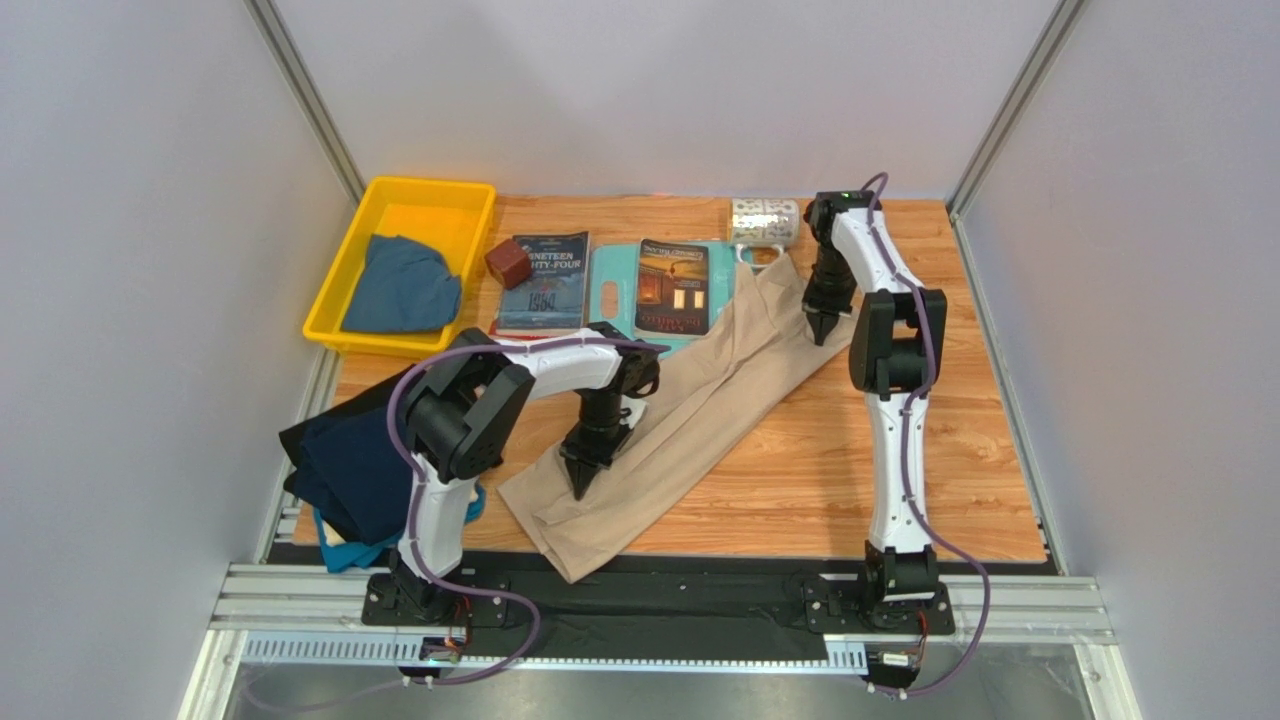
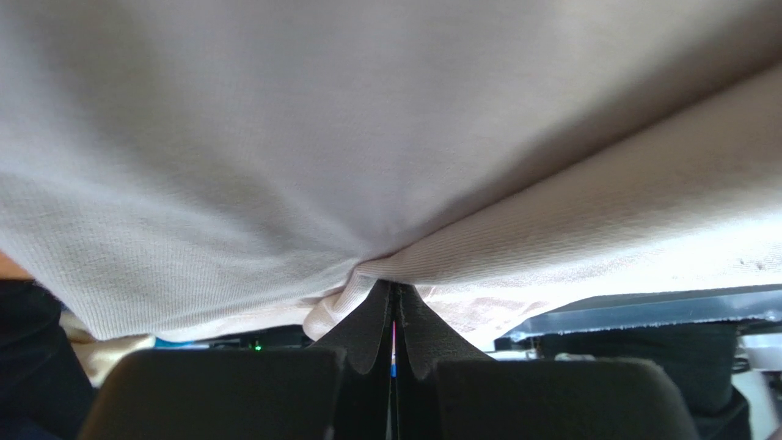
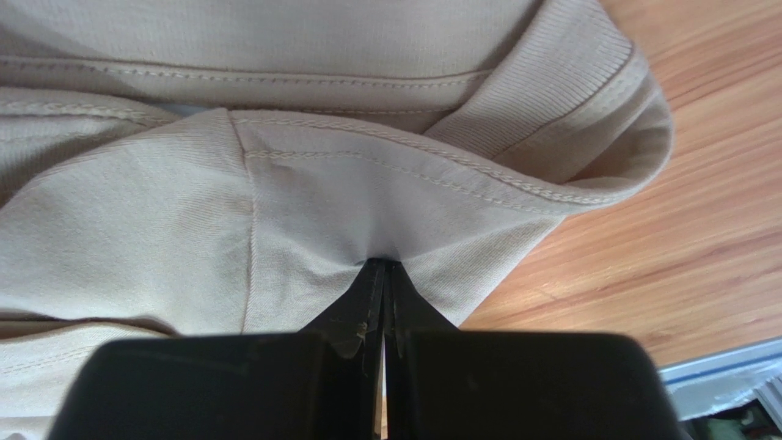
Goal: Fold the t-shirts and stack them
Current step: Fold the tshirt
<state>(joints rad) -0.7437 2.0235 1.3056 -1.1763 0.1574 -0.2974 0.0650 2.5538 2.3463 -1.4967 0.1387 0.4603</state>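
The beige t-shirt (image 1: 691, 405) lies stretched in a long diagonal band from near left to far right on the wooden table. My left gripper (image 1: 580, 483) is shut on its near end, with the cloth (image 2: 275, 183) pinched at the tips. My right gripper (image 1: 819, 336) is shut on its far end near the collar (image 3: 569, 110), cloth bunched at the tips (image 3: 384, 266). A dark navy t-shirt (image 1: 349, 468) hangs over the table's left edge, with teal cloth (image 1: 353, 552) under it. A dusty blue t-shirt (image 1: 400, 285) lies in the yellow bin (image 1: 334, 293).
Two books (image 1: 546, 279) (image 1: 672, 285) lie at the back, the right one on a light-teal board (image 1: 612, 293). A small brown block (image 1: 508, 264) sits by the bin. A patterned mug (image 1: 765, 221) lies at the back by the right arm.
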